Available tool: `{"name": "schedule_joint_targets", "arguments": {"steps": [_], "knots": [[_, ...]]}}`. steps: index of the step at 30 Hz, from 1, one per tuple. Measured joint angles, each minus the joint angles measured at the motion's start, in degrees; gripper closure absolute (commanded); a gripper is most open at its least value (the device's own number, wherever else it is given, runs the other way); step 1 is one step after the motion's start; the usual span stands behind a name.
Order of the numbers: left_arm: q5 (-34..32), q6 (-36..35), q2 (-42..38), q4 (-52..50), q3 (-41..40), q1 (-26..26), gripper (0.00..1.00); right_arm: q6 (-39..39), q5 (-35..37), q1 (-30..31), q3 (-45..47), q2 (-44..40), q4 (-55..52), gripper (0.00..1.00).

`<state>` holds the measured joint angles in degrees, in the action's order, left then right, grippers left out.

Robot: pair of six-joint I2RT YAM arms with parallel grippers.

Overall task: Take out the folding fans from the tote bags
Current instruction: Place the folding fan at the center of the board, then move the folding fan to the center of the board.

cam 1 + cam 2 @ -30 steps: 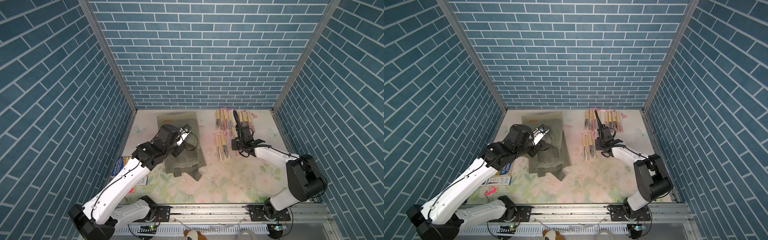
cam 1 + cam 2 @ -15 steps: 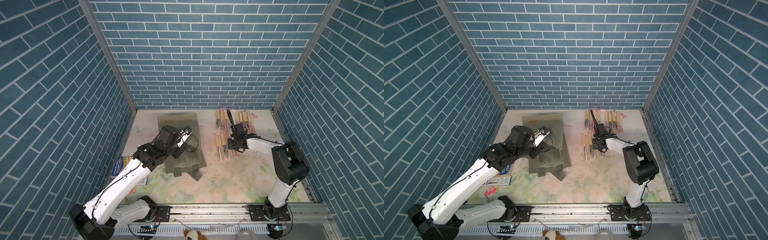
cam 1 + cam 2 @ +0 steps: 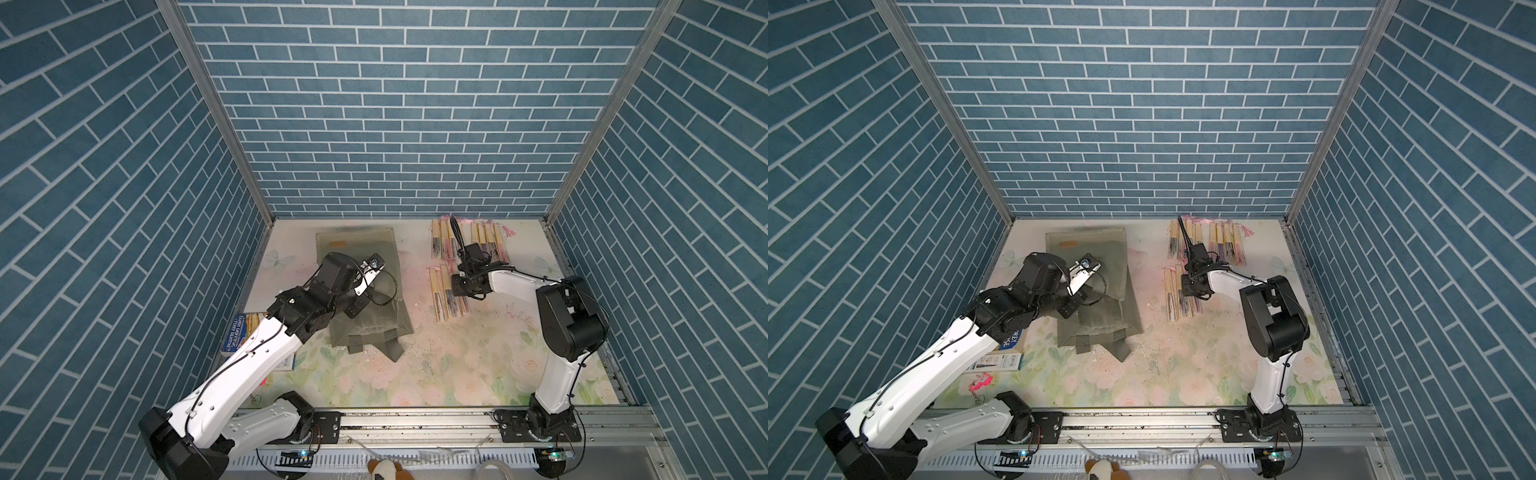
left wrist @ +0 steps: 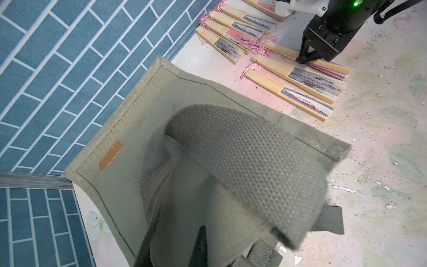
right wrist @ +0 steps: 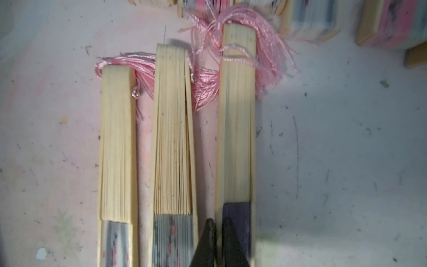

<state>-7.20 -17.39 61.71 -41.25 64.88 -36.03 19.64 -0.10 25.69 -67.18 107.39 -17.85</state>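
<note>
Left gripper [image 3: 355, 307] pressed together, seemingly pinching the tote bag [image 3: 374, 326]; right gripper [image 5: 218, 245] barely spread over a folding fan [image 5: 235, 138].

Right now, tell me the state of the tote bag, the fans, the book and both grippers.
left gripper: shut on the tote bag fabric.
right gripper: fingertips barely apart at the purple fan; hold unclear.
tote bag: lying on the table, top layer pinched up.
folding fans: closed, in rows on the table beside the bag.
purple fan: closed, flat on the table.
blue book: closed, flat, only partly in view.
</note>
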Motion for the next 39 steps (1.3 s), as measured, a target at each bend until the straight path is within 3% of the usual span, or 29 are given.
{"name": "schedule_joint_targets", "arguments": {"steps": [3,8,14,23,30,35,39], "knots": [[0.00,0.00,0.00,0.00,-0.02,0.00,1.00,0.55,-0.50,0.02,0.00,-0.31,-1.25,0.78],[0.00,0.00,0.00,0.00,-0.13,0.00,1.00,0.72,-1.29,0.02,0.07,-3.13,-2.29,0.80],[0.00,0.00,0.00,0.00,-0.15,0.00,1.00,1.18,-1.84,0.00,0.28,-7.39,-1.84,0.97],[0.00,0.00,0.00,0.00,-0.44,0.00,1.00,1.25,-4.59,-1.97,-2.08,-3.91,-3.37,1.00],[0.00,0.00,0.00,0.02,-0.63,0.00,1.00,3.26,-21.46,-9.44,-5.33,0.02,-1.84,1.00],[0.02,0.00,0.00,0.02,-0.63,0.00,1.00,7.61,-36.70,-14.93,-6.12,5.07,5.14,1.00],[0.04,0.00,0.00,0.02,-0.66,0.00,1.00,9.97,-44.37,-16.85,-6.19,9.18,8.13,1.00]]}}
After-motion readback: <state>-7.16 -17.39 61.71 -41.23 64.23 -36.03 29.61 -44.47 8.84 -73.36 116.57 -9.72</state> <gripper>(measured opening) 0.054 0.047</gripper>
